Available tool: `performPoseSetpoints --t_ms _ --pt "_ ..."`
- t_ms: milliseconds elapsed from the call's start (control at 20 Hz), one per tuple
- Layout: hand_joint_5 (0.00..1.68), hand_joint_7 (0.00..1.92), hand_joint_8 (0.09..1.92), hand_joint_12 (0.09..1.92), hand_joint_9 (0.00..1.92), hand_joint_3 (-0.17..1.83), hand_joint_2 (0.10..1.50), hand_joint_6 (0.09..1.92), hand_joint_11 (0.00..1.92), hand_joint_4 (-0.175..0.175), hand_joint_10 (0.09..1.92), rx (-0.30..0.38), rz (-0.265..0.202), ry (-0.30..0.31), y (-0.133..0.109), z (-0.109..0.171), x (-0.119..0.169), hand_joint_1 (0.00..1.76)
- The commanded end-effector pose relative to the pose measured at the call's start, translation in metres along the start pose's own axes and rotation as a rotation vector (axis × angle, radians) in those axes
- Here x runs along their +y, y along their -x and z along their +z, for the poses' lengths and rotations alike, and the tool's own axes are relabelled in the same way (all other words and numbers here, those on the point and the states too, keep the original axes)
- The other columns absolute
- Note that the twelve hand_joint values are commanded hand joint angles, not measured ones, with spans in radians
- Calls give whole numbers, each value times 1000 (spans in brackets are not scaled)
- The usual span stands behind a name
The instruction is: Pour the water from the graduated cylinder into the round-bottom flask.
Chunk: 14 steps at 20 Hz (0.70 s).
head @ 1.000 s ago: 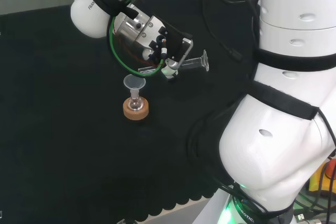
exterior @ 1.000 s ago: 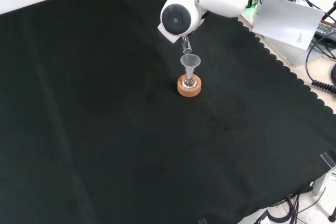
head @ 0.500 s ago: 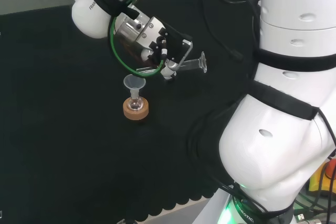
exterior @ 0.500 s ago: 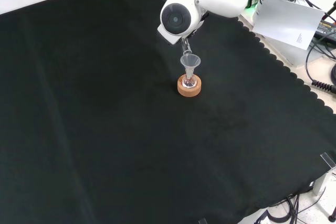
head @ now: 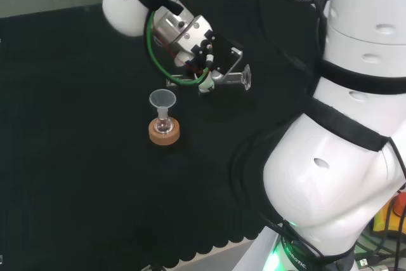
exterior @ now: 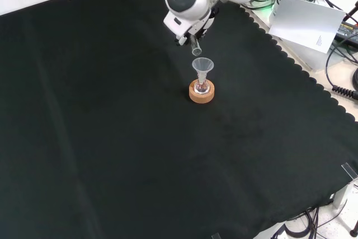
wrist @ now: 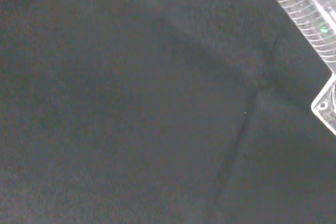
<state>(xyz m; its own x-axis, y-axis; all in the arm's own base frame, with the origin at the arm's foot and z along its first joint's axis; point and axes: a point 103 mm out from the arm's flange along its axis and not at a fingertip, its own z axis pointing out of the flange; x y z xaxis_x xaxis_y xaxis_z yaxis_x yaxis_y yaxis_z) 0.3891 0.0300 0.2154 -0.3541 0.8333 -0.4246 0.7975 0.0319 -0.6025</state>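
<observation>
The robot hand (head: 206,52) gripped the graduated cylinder (head: 235,79), tipped nearly flat, up beside the funnel (head: 162,99) in the round-bottom flask (head: 164,125). I'd guess pouring; next, its mouth needed to be over the funnel.

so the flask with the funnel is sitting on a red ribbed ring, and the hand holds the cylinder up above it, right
Not quite: the stand is a cork ring, not red ribbed, as the front view shows. The rest holds: the flask carries a funnel, and the hand holds the cylinder above.
</observation>
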Motion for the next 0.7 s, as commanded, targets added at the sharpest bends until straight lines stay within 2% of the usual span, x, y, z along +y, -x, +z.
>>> performPoseSetpoints --t_ms 50,300,450,700 --pt "1038 1068 893 718 1472 1 1082 914 1261 -175 87 244 -68 147 29 17 0 1271" --pt "1036 1066 896 717 1471 1 1083 917 1261 -175 87 340 -102 254 42 26 6 1271" --pt "1035 1065 897 717 1471 1 1083 918 1261 -175 87 411 -139 334 50 27 12 1270" --pt "1034 1064 899 717 1469 1 1084 920 1260 -175 87 491 -201 442 56 24 23 1270"
